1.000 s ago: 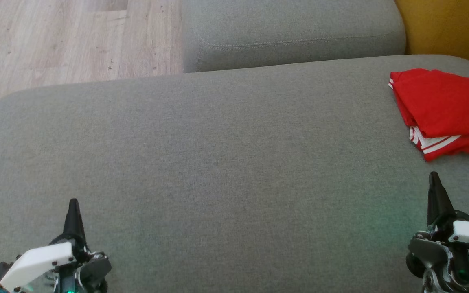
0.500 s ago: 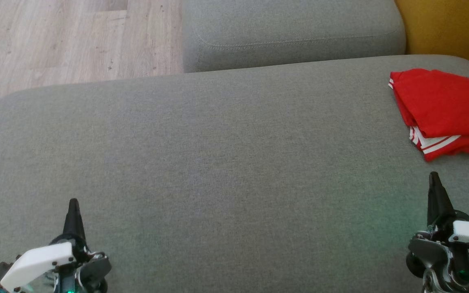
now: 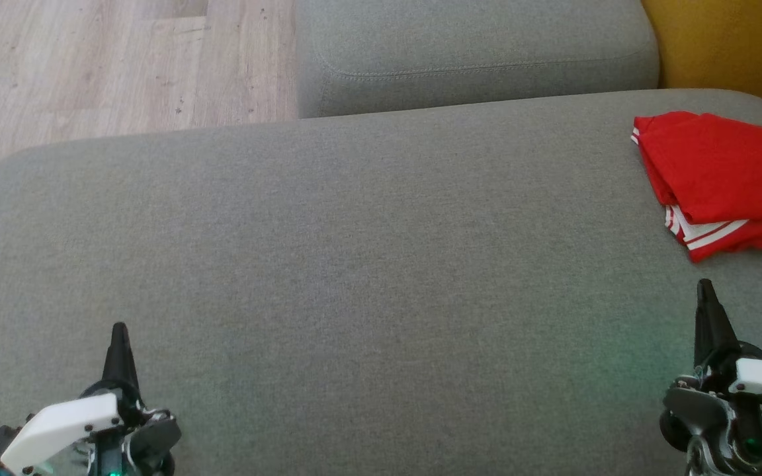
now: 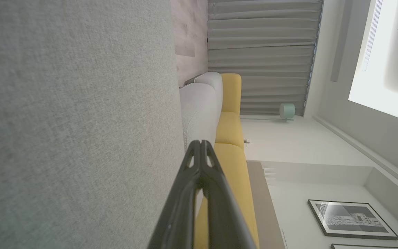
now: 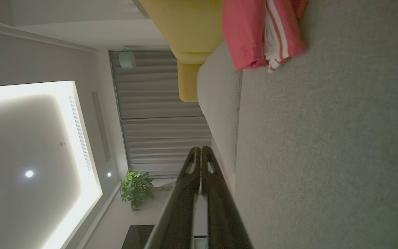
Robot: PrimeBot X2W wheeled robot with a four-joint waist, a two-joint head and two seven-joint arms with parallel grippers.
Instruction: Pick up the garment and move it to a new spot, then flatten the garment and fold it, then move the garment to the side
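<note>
Lying folded at the right edge of the grey sofa seat (image 3: 368, 264), toward its far right corner, the red garment (image 3: 718, 178) shows white stripes along its near hem in the head view. The right wrist view shows it edge-on as stacked layers, and adds pleated grey curtains (image 5: 164, 131), a leafy plant (image 5: 135, 188) and a glowing ceiling panel (image 5: 29, 145). The left wrist view shows instead a framed picture (image 4: 351, 219) on a pale wall. The left gripper (image 3: 118, 327) sits over the near left corner, and the right gripper (image 3: 705, 284) sits near the right edge, just short of the garment and apart from it. Both have their jaws pressed together, holding nothing. Beyond the far edge are a second grey cushion (image 3: 473, 53) with a stitched seam, a pale plank floor (image 3: 90, 59) to its left and yellow upholstery (image 3: 725, 46) to its right. The seat is matte woven fabric with rounded corners
</note>
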